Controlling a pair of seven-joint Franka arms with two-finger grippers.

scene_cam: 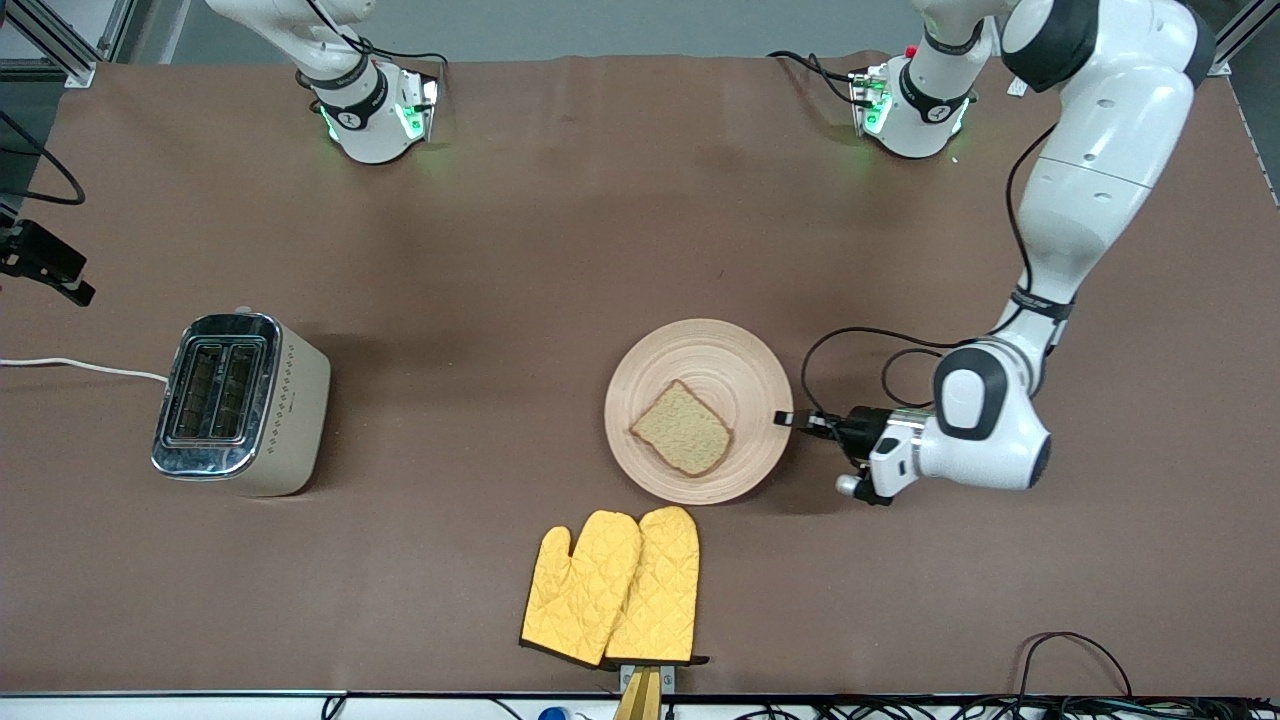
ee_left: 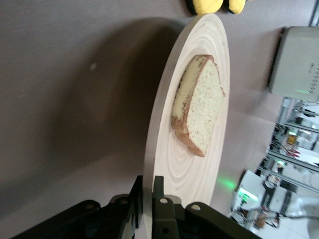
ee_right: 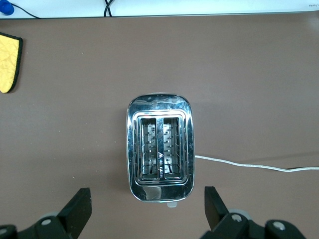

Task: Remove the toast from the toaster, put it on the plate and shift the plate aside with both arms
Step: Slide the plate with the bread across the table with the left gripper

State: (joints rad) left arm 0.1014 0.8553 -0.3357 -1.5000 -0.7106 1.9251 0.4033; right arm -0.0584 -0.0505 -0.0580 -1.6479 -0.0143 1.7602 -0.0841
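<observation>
Wooden plate (scene_cam: 745, 372) rim pinched by left hand (scene_cam: 786, 418), wrist level; right hand (ee_right: 147, 211) spread wide above toaster (ee_right: 160, 147).

The plate (scene_cam: 699, 350) carries the toast (scene_cam: 683, 428) near its centre. Its rim toward the left arm's end is taken up by the left gripper (scene_cam: 790, 418), clamped on it. The rim toward the right arm's end is unobstructed, with bare table between it and the toaster (scene_cam: 240, 405). The oven mitts (scene_cam: 615, 588) lie just nearer the front camera, close to the rim. The right gripper (ee_right: 147, 211) hangs spread over the toaster.
</observation>
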